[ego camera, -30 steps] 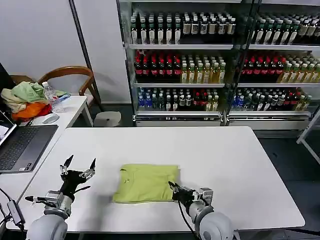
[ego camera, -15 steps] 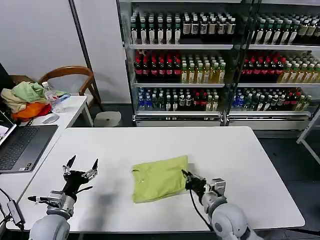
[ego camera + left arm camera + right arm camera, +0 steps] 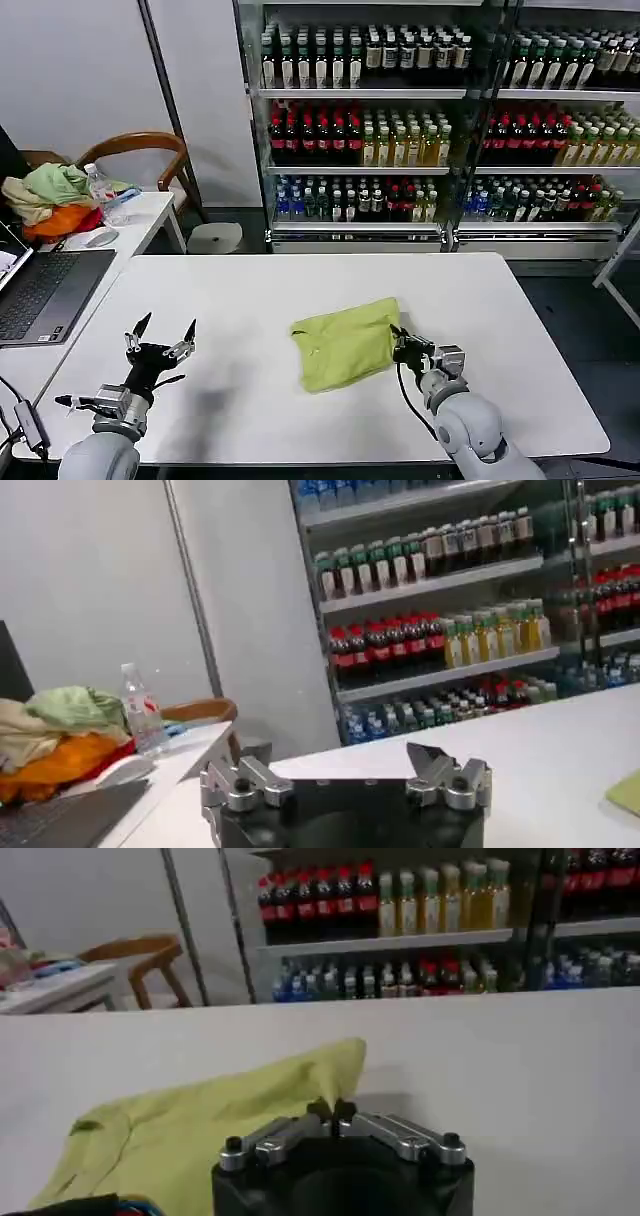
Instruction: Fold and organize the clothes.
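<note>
- Nearest you, L side: your left gripper (image 3: 160,336) hovers well above the near-left part of the white table (image 3: 250,290), fingers spread wide, nothing between them. Wrist view confirms: left gripper (image 3: 345,770) w/ both tips well apart.
- Near-right: your right gripper (image 3: 400,345) sits at the T-shirt's right edge, fingers pinched together on the fabric. In the right wrist view the right gripper (image 3: 332,1113) tips meet w/ the green cloth's edge at them.
- The T-shirt (image 3: 345,342) is folded into a compact lime-green packet, lying flat on the table, centre-right, near half. Long axis runs diagonal: low near-left corner up to the far-right corner by the gripper. So it's skewed vs the table edges, not square to them. Fabric looks a bit rumpled in the wrist view, T-shirt (image 3: 190,1133).
- Table top is plain white, bare around the shirt.
- Further left, a 2nd table (image 3: 140,215) carries a laptop (image 3: 45,290), a mouse (image 3: 100,237), a water bottle (image 3: 104,195) and a heap of garments (image 3: 55,200) in pale green, cream, orange.
- Behind that, a wooden chair (image 3: 150,150).
- Far back: glass-front shelves (image 3: 440,120) packed w/ rows of drink bottles; grey wall to the L.
</note>
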You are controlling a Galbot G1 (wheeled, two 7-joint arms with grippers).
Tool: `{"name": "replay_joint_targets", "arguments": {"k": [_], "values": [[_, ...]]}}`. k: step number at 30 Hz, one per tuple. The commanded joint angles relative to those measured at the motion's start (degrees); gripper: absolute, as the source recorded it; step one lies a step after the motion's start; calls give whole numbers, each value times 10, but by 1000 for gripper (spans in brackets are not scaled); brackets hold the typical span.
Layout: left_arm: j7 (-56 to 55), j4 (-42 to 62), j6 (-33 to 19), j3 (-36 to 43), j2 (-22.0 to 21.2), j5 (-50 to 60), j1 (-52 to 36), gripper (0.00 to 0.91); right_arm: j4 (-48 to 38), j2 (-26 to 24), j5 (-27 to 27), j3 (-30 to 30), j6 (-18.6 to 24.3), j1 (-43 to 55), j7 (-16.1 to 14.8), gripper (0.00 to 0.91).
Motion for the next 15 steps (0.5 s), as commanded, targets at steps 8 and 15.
{"name": "replay_joint_targets", "arguments": {"k": [8,15], "values": [[0,2,0,9,-3,2,-4,907,2,-1,14,21,0,-22,18,0],[0,3,0,9,-3,2,-3,907,23,1,35,17,-8,-29,29,0]]}}
